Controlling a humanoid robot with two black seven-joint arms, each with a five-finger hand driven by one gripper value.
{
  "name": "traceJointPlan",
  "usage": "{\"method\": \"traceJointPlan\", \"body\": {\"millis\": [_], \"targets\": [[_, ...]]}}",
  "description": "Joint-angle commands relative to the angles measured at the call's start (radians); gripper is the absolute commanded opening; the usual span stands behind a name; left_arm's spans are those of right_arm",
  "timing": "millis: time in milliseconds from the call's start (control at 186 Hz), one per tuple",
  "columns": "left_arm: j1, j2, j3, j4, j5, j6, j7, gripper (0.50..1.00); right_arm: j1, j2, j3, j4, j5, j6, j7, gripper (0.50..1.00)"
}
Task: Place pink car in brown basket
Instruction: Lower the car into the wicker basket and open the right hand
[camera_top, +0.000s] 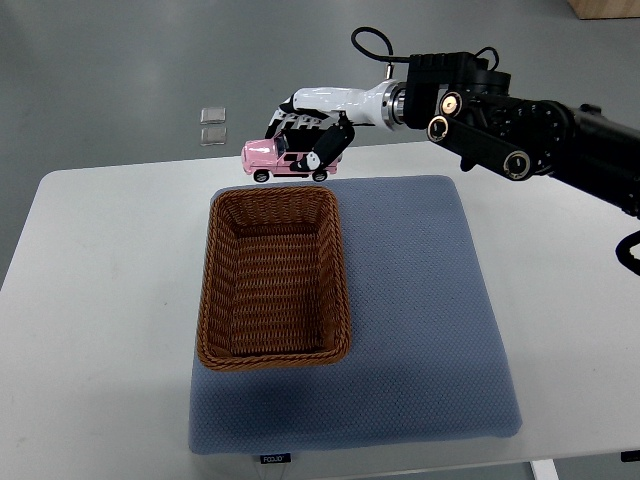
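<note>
Clamping right hand fingers around the light, rigid pink toy car, we are holding it beyond the brown wicker basket.

A white counter with rounded far corners fills most of the view, and grey floor shows beyond its far edge. A grey-blue mat with a fine dotted weave lies flat on the counter, a little right of the middle, its near edge close to the counter's near edge and carrying a small dark label. A brown wicker basket stands on the left part of the mat, long side running away from the camera, its left rim over the mat's left edge. On the floor past the counter lie two small clear squares, one just behind the other.
</note>
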Motion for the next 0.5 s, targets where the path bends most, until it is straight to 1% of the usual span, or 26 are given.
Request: {"method": "traceJointPlan", "body": {"millis": [0,145,215,495], "targets": [[0.000,0.000,-0.002,0.001,0.000,0.000,0.000,1.000,-0.040,0.054,-0.009,0.000,-0.009,-0.025,-0.002,0.500],[0.000,0.000,-0.002,0.001,0.000,0.000,0.000,1.000,-0.087,0.103,-0.027,-0.001,-0.020,-0.056,-0.007,0.500],[0.000,0.000,-0.002,0.001,0.000,0.000,0.000,1.000,-0.112,0.104,-0.033,0.000,-0.026,-0.071,-0.016,0.500],[0.000,0.000,-0.002,-0.001,0.000,0.000,0.000,1.000,-0.176,0.104,-0.065,-0.013,-0.077,-0.132,-0.016,0.500]]}}
